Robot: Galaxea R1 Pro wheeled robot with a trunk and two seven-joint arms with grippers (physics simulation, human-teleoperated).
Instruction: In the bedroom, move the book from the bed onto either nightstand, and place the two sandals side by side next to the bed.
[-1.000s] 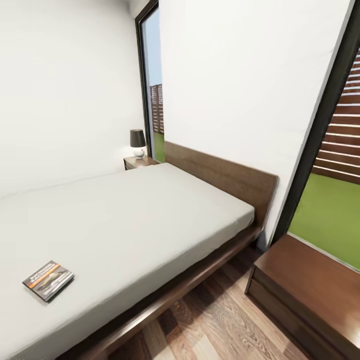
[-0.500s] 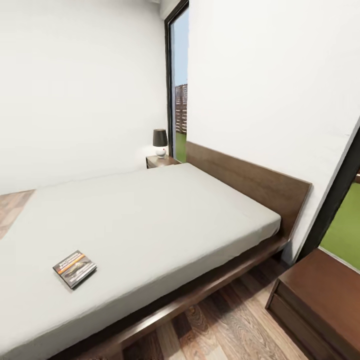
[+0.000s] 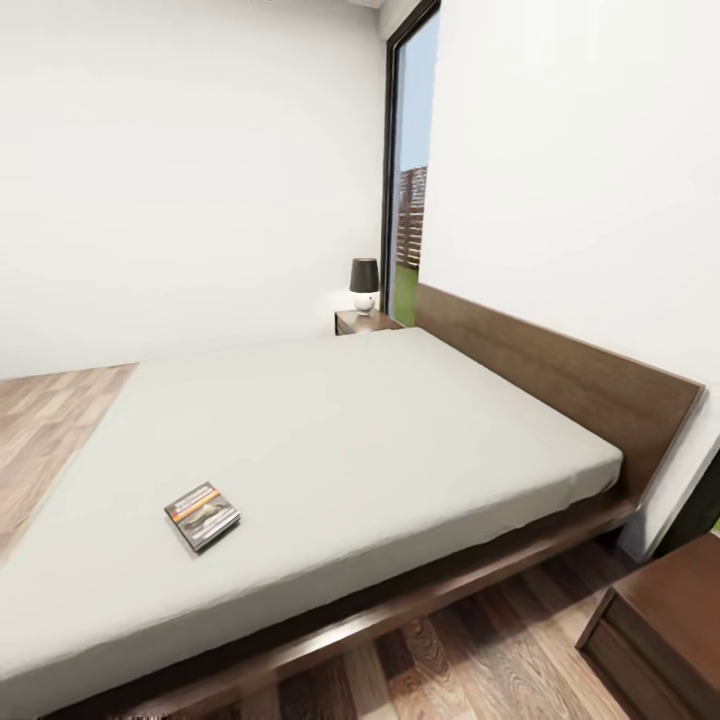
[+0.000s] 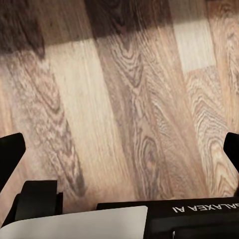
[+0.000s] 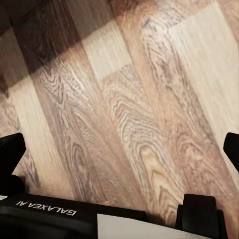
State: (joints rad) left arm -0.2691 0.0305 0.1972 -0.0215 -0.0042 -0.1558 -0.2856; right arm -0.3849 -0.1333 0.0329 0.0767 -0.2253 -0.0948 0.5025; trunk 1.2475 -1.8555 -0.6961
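The book (image 3: 201,515), a thin dark paperback with an orange band, lies flat on the off-white mattress of the bed (image 3: 340,430), near its front edge. The nightstand (image 3: 365,321) with a dark-shaded lamp (image 3: 364,283) stands at the far side of the headboard, beside the window. The two sandals are out of view. My left gripper (image 4: 122,152) is open over bare wood floor, its fingertips (image 4: 10,154) wide apart with nothing between them. My right gripper (image 5: 122,149) is open the same way over the floor planks.
A lampless dark wooden cabinet (image 3: 660,625) stands at the near side of the headboard. Wood-plank floor (image 3: 480,660) runs along the bed's front rail and past the foot of the bed (image 3: 45,420). A tall dark-framed window (image 3: 405,180) sits behind the nightstand.
The head view has swung left, so bed, book and nightstand have shifted rightward in the picture. The things themselves have not moved.
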